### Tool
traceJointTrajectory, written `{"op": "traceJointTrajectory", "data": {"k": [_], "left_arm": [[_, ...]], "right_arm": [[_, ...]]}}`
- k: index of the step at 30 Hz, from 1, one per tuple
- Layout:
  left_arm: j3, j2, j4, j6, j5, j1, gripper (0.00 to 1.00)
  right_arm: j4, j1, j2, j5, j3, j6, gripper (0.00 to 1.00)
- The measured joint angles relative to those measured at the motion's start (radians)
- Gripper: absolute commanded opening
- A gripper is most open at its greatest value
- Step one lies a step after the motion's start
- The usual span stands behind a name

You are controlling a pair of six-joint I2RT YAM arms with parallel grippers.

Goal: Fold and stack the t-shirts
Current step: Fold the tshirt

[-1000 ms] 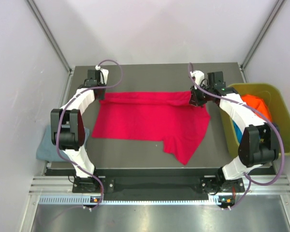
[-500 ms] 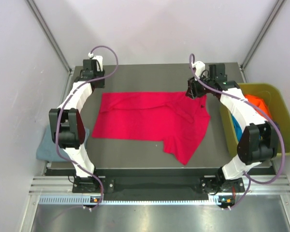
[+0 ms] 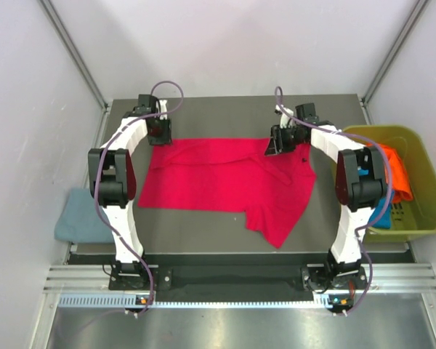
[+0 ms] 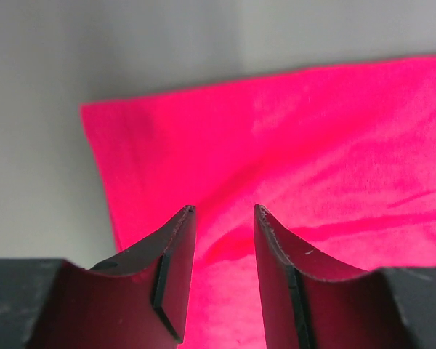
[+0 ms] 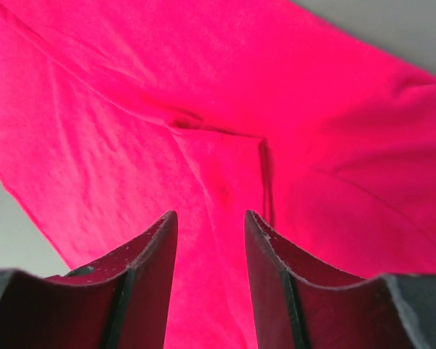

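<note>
The crimson red t-shirt [image 3: 225, 182] lies spread out on the dark tabletop [image 3: 203, 236]. Its long side runs left to right, and one flap reaches toward the near right. Its far edge is fairly straight, and that is where I am, one arm at each end.

My left fingers [image 3: 160, 134] hang over the far left corner of the cloth. In my left wrist view that corner sits just ahead of the tips, with bare tabletop to its left and beyond it. The two fingers stand a narrow way apart, with nothing between them; red cloth shows through the gap.

My right fingers [image 3: 274, 142] are over the far right part of the shirt. There a dark crease and a short seam run across the cloth under me. These fingers are parted by a similar narrow gap and hold nothing. From these angles I cannot say for sure whether either pair of tips touches the cloth or hangs just above it.

Across the left edge of the tabletop, toward the near side, lies the grey-blue t-shirt [image 3: 81, 224], folded flat. To the right stands the olive-green bin [image 3: 424, 222], just beside the tabletop. In it are the orange t-shirt [image 3: 397, 173] and, below that, a bit of the turquoise t-shirt [image 3: 382, 213], both partly hidden by my right arm.
</note>
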Motion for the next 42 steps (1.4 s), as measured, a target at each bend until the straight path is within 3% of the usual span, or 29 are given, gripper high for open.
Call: {"op": "traceJointTrajectory", "data": {"k": [16, 28, 32, 36, 40, 42], "left_arm": [[-0.059, 0.000, -0.100, -0.003, 0.023, 0.000, 0.40], [-0.072, 0.000, -0.105, -0.005, 0.023, 0.000, 0.39], [-0.072, 0.000, -0.105, -0.006, 0.023, 0.000, 0.39], [-0.072, 0.000, -0.105, -0.006, 0.023, 0.000, 0.38], [-0.072, 0.000, -0.105, -0.008, 0.023, 0.000, 0.38], [-0.072, 0.000, -0.105, -0.010, 0.023, 0.000, 0.38]], "right_arm": [[0.050, 0.019, 0.177, -0.022, 0.132, 0.079, 0.43], [0.046, 0.019, 0.185, -0.002, 0.141, 0.076, 0.43], [0.046, 0.019, 0.185, 0.004, 0.136, 0.072, 0.27], [0.042, 0.019, 0.185, 0.007, 0.115, 0.069, 0.19], [0.033, 0.019, 0.185, 0.009, 0.107, 0.067, 0.03], [0.030, 0.019, 0.185, 0.009, 0.107, 0.064, 0.00]]}}
